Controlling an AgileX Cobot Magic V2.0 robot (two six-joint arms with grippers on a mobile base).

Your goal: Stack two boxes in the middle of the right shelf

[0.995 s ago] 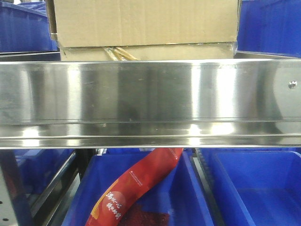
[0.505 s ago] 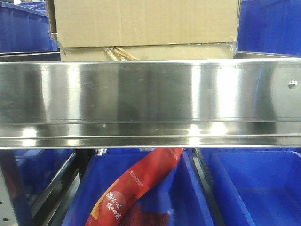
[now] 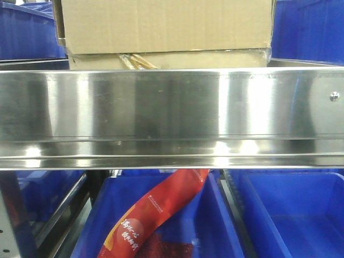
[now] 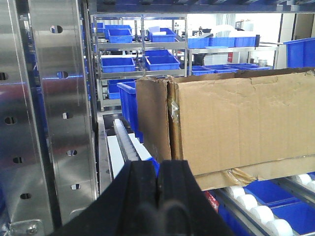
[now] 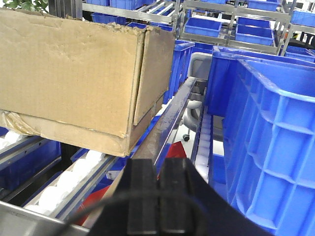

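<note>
Resting on the shelf (image 3: 172,107) behind its shiny front rail, one open carton sits: its folded-down flap fills the top of the front view, and a thin band of the carton's wall (image 3: 204,59) shows beneath it, just above the rail, with yellowish tape peeling at its left. A rivet (image 3: 334,96) marks the rail's right end. Under the rail, a red bag (image 3: 156,212) lies slanted in a blue bin (image 3: 220,226).

From the left wrist, the left gripper (image 4: 158,184) has its dark jaws pressed together with nothing between them, in front of the carton's left corner (image 4: 170,125). A perforated upright (image 4: 61,113) stands at the left edge, and white rollers (image 4: 261,214) run beneath the carton.

From the right wrist, the right gripper (image 5: 158,189) also has its jaws closed on nothing, below the carton's right corner (image 5: 140,83). A tall blue crate (image 5: 268,137) stands at the right side. Whether either gripper touches the cardboard is hard to tell, though both seem apart from it
</note>
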